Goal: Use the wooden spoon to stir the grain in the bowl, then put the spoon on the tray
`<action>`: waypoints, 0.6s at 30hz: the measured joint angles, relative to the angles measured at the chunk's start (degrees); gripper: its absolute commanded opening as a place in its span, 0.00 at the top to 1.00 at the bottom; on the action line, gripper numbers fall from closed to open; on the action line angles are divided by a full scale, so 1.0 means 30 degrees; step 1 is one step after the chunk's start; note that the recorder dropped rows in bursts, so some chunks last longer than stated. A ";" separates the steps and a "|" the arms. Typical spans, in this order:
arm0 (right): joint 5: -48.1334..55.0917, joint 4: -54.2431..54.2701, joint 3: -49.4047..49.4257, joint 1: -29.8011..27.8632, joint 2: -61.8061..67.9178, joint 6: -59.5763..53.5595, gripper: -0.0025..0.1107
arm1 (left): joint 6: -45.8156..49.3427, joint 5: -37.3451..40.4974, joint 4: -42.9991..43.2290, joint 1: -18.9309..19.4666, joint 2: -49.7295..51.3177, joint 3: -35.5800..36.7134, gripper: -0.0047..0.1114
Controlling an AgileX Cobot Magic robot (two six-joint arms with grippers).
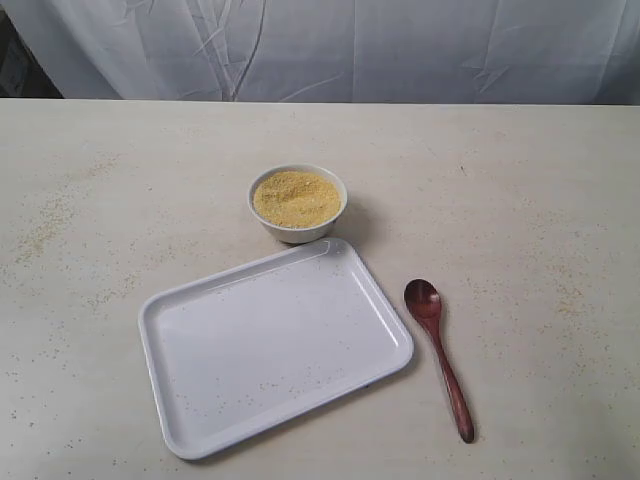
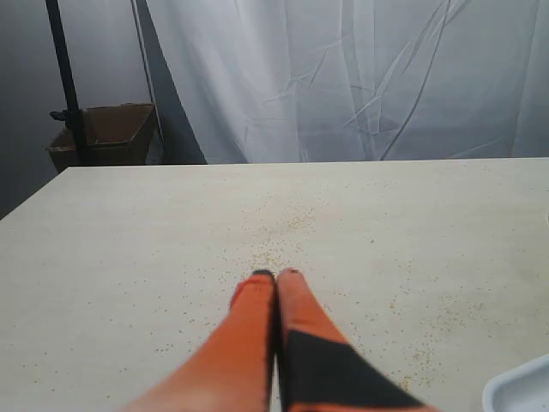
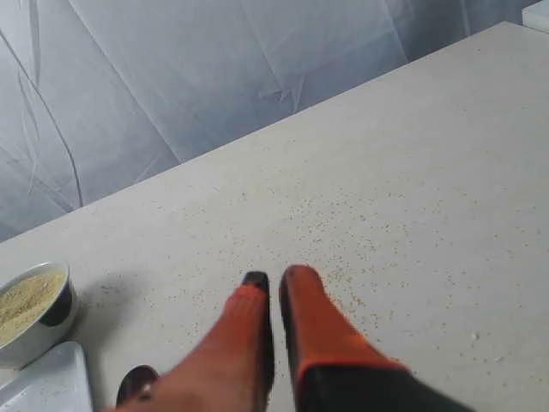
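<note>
A small white bowl (image 1: 297, 203) heaped with yellow grain (image 1: 296, 197) stands just beyond the far edge of the white tray (image 1: 190, 410). The dark reddish-brown wooden spoon (image 1: 438, 356) lies on the table to the right of the tray, its oval bowl pointing away. No arm shows in the exterior view. My left gripper (image 2: 275, 275) is shut and empty above bare table, with a tray corner (image 2: 519, 390) at the frame edge. My right gripper (image 3: 276, 279) is shut and empty; beside it show the bowl (image 3: 36, 318), a tray corner (image 3: 51, 382) and the spoon's bowl (image 3: 135, 382).
Loose grains speckle the pale table (image 1: 520, 180) and the tray's floor. A white curtain (image 1: 330, 45) hangs behind the table. A cardboard box (image 2: 107, 133) and a dark pole (image 2: 67, 81) stand off the table's far left corner.
</note>
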 measured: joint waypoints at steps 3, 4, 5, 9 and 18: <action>0.0000 0.0000 0.0000 0.0000 0.0000 0.0000 0.90 | 0.0000 0.0000 0.0000 0.0000 0.0000 0.0000 0.96; 0.0000 0.0000 0.0000 0.0000 0.0000 0.0000 0.90 | 0.0000 0.0000 0.0000 0.0000 0.0000 0.0000 0.96; 0.0000 0.0129 0.0000 0.0000 0.0000 0.0000 0.90 | 0.0000 0.0000 0.0000 0.0000 0.0000 0.0000 0.96; -0.0841 0.1047 0.0000 0.0000 0.0000 0.0000 0.90 | 0.0000 0.0000 0.0000 0.0000 0.0000 0.0000 0.96; -0.8817 0.5220 -0.0015 0.0000 0.0000 0.0000 0.99 | 0.0000 0.0000 0.0000 0.0000 0.0000 0.0000 0.96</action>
